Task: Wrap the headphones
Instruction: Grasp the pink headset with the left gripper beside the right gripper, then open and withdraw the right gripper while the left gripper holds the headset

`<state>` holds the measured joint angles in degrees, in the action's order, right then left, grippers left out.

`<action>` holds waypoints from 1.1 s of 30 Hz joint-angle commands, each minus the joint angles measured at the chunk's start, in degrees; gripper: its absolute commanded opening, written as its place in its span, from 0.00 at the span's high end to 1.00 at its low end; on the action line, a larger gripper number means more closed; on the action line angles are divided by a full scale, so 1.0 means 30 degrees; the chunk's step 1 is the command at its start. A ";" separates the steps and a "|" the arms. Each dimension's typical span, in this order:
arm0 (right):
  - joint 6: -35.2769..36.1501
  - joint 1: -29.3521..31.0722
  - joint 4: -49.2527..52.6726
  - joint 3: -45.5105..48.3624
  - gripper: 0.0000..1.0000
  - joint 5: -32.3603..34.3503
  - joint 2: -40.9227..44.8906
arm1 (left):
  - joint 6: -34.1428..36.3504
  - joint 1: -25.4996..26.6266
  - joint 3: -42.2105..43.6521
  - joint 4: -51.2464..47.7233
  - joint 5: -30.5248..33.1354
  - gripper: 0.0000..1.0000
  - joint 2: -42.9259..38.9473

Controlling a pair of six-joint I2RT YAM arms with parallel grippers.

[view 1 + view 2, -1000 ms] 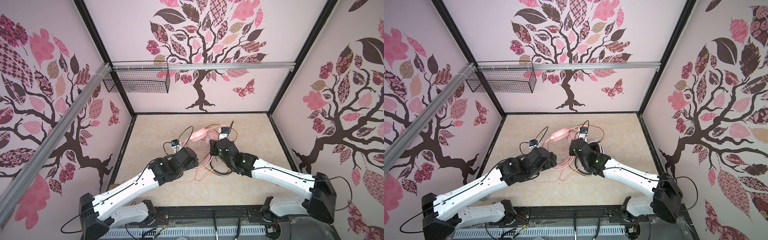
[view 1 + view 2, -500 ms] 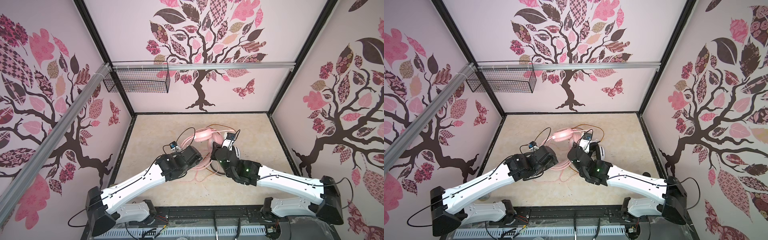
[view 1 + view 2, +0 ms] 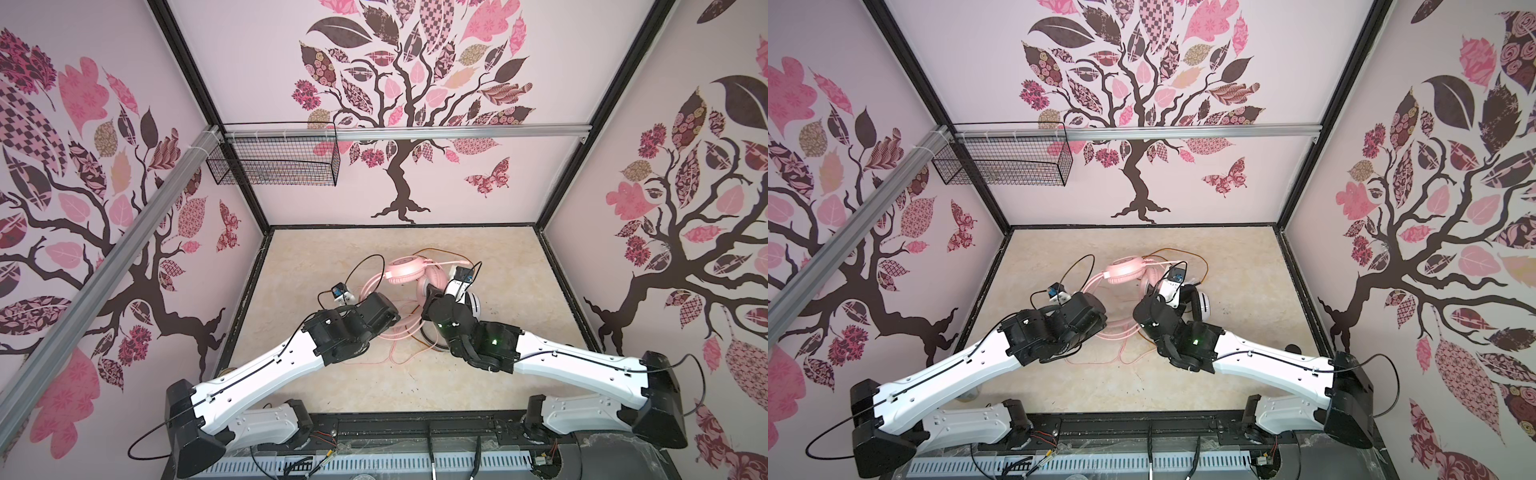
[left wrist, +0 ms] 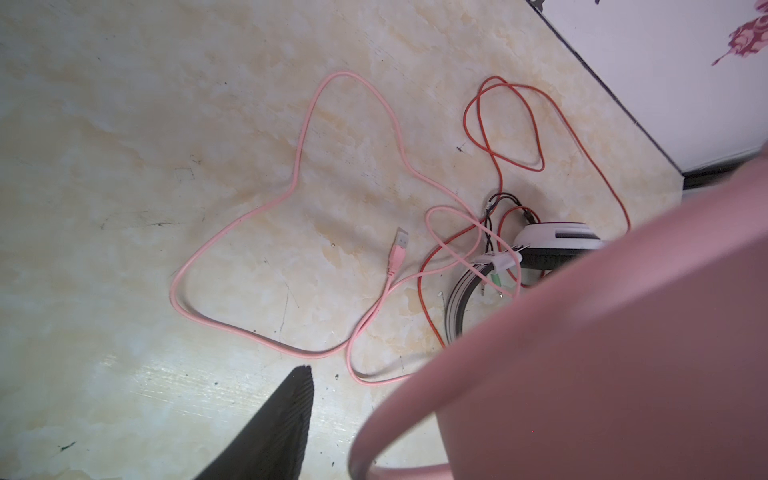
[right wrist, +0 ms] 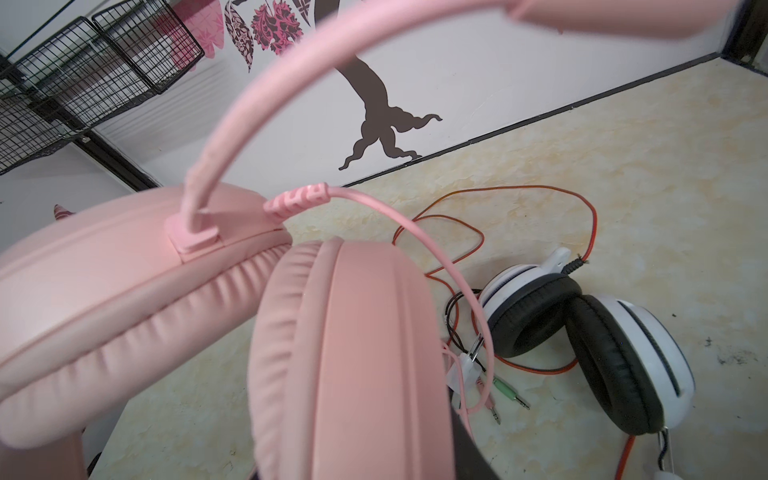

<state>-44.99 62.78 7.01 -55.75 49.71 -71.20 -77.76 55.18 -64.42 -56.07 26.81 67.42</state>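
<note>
Tabletop (image 3: pixel 316 266) — pink headset (image 3: pixel 405 270), white headset (image 3: pixel 475 303) mid, off edges.

High top views, close wrist views share headphones (image 3: pixel 405 270).

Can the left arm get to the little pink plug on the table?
Probably yes. The pink plug lies alone on bare table, just below the left pincer, with nothing on top. Only the band of the pink headphones crowds one side of the pincer.
</note>
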 commanded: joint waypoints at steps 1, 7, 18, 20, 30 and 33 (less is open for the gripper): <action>-0.0204 0.0036 -0.0958 -0.1017 0.77 0.1335 0.0090 | 0.0388 0.0007 -0.0754 -0.0314 0.0676 0.51 -0.0263; -0.0496 0.0107 -0.1073 -0.0829 0.80 0.1063 0.0477 | 0.1044 0.0006 -0.0697 0.0320 0.0395 0.84 -0.0061; 0.3869 0.0117 -0.2783 0.0077 0.20 -0.1488 0.2226 | 0.3982 -0.0690 -0.0079 0.1169 0.0470 1.00 -0.1031; 0.6271 0.0085 -0.2901 0.0635 0.07 -0.3330 0.3249 | 0.5370 -0.1782 -0.0379 0.0576 0.0136 1.00 -0.1440; 0.7783 -0.3674 0.4670 0.0950 0.05 -0.9433 0.8665 | 1.3921 -0.8084 -0.1578 -0.0962 -0.5637 1.00 -0.4670; 0.7521 -0.6426 0.5290 0.1506 0.04 -1.3046 0.8891 | 1.4944 -0.8088 -0.2669 -0.2521 -0.5508 1.00 -0.4169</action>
<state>-22.92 47.99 16.43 -52.64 22.79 -44.45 -39.68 31.00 -67.66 -63.24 14.63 54.39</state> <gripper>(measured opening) 0.956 0.071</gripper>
